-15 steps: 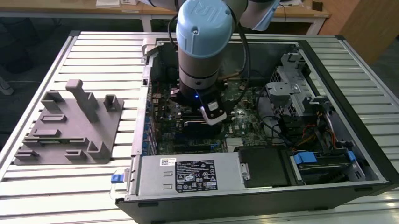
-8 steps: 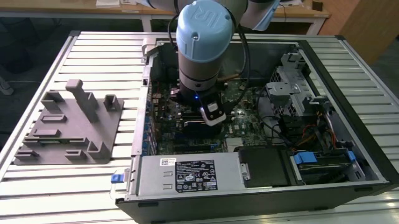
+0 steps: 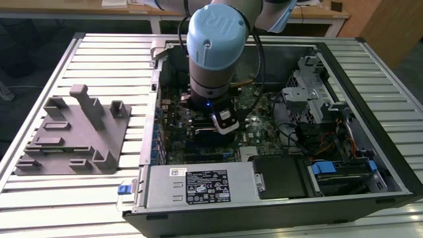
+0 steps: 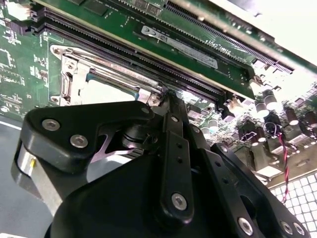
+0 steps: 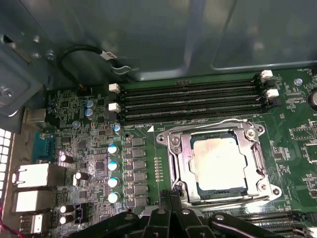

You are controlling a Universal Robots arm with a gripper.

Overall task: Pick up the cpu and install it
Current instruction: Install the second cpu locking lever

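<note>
The cpu (image 5: 218, 163), a square chip with a silvery-beige top, lies flat in the motherboard socket inside its metal frame (image 5: 173, 163). In the second wrist view the cpu (image 4: 106, 91) shows as a pale patch in the same frame. My gripper (image 5: 171, 198) hangs just off one corner of the socket frame, its two black fingers pressed together with nothing between them. In the second wrist view the gripper (image 4: 167, 99) ends beside the frame's edge. In the exterior view the gripper (image 3: 225, 126) reaches down into the open computer case (image 3: 370, 74), over the motherboard.
Memory slots (image 5: 193, 101) run along one side of the socket. Capacitors (image 5: 113, 166) and rear ports (image 5: 34, 176) stand on another side. A grey fixture with upright posts (image 3: 73, 134) sits on the slatted table at the exterior view's left. The power supply (image 3: 198, 186) and drive cage (image 3: 310, 99) crowd the case.
</note>
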